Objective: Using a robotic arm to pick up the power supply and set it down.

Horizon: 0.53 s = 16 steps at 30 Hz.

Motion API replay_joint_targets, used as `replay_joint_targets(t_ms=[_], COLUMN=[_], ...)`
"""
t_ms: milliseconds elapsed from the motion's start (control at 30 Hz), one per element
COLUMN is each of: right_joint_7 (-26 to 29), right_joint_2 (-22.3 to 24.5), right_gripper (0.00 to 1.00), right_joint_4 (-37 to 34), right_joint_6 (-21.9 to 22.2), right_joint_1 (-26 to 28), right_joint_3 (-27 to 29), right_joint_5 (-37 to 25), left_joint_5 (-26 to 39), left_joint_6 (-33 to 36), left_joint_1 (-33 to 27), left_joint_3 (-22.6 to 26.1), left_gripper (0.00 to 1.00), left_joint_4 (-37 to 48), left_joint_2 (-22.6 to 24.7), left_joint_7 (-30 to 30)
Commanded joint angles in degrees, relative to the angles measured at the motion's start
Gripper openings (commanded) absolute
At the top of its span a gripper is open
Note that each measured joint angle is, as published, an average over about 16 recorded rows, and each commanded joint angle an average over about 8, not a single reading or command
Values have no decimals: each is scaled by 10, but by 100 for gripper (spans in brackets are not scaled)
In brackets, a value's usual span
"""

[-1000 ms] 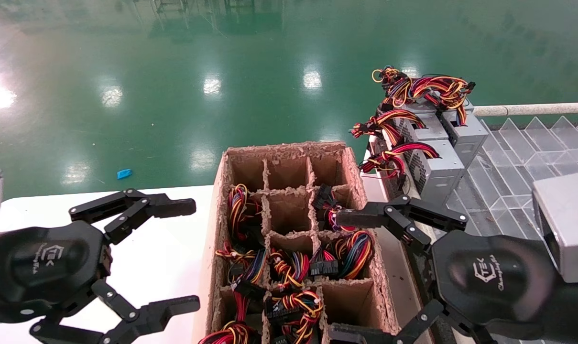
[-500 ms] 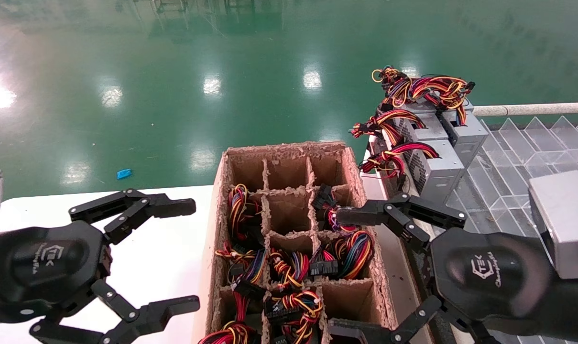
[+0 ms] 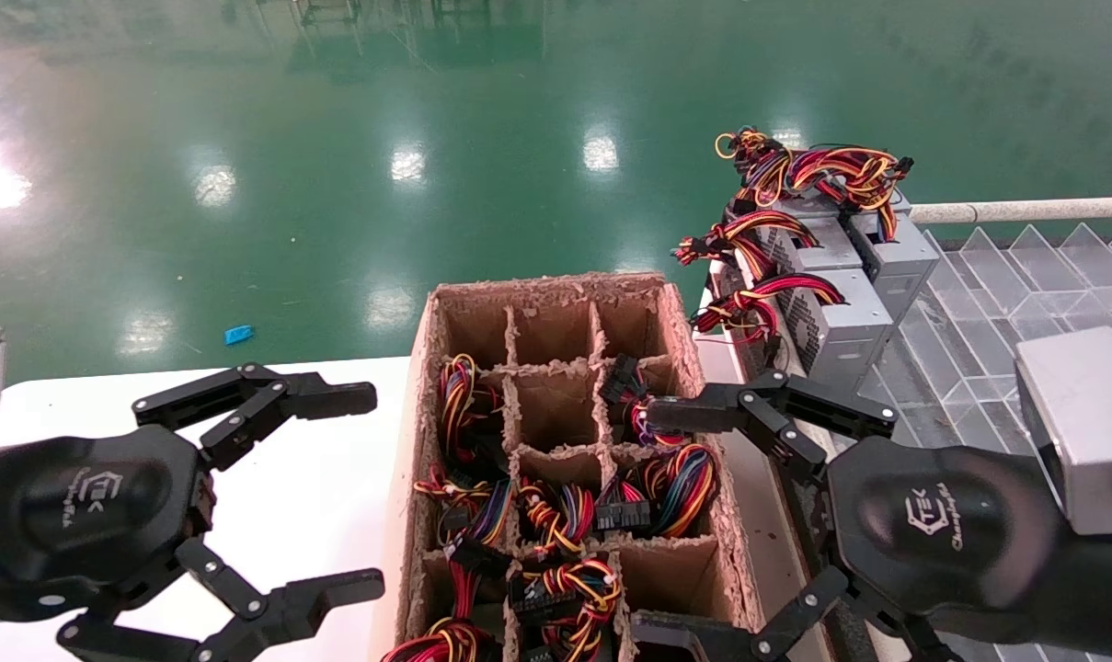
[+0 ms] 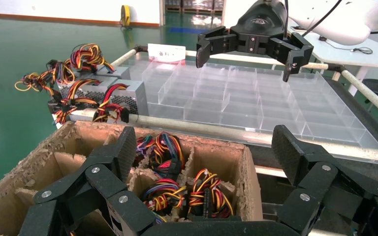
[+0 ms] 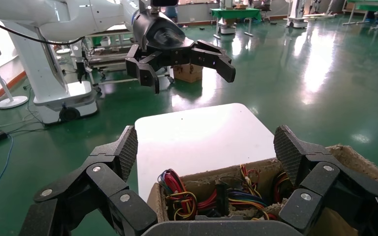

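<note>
Green factory flooring is being reflected behind the white tabletop and the partitioned cardboard box. Rigid, probably heavy power supplies are being kept on the clear tray, beyond the right tool, and are best gripped across their metal sides, clear of the wires. Both the right and left tool are being held wide open, empty.

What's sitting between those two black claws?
In the head view, a cardboard divider box holding coloured wire bundles lies between the left gripper and right gripper.
</note>
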Motion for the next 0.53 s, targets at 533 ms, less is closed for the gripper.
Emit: replay_joint_targets(t_ms=[533], right_joint_7=[0], right_joint_2=[0], right_gripper=[100], right_joint_4=[0], right_joint_6=[1], right_joint_1=[1], right_joint_3=[0], right_joint_5=[-1], left_joint_5=[0], left_joint_6=[0], left_joint_1=[0], left_joint_3=[0], left_gripper=[100], left_joint_4=[0], left_joint_2=[0], left_joint_7=[0])
